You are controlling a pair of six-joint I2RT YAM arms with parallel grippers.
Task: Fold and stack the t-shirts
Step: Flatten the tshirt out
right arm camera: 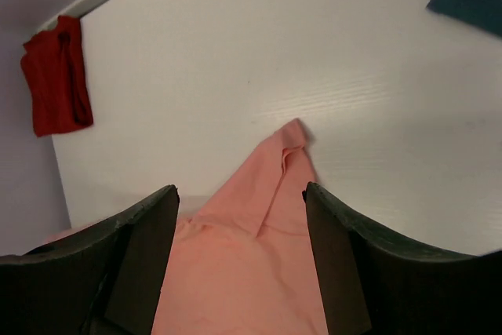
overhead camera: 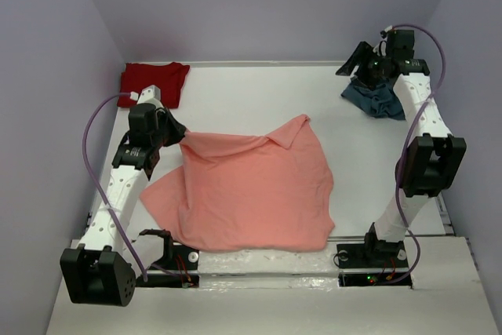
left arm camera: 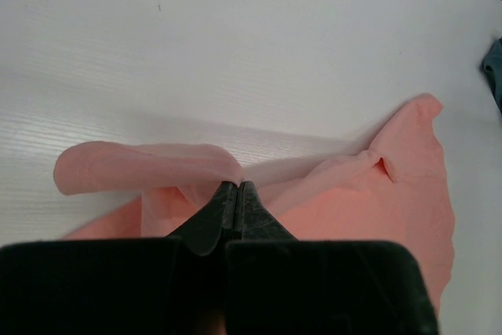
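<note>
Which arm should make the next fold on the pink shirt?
Left. The left pincer is shut on the pink shirt's edge, with the cloth lifted there. The right pincer is open and empty, away by the teal shirt.

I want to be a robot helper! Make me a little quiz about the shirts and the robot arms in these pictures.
1. True or false: the left end effector is shut on the salmon-pink shirt.
2. Where does the dark red shirt lie? A) far left corner B) the middle C) near right corner
3. Fill in: the right end effector is ____ and holds nothing.
Key: 1 true; 2 A; 3 open.
</note>
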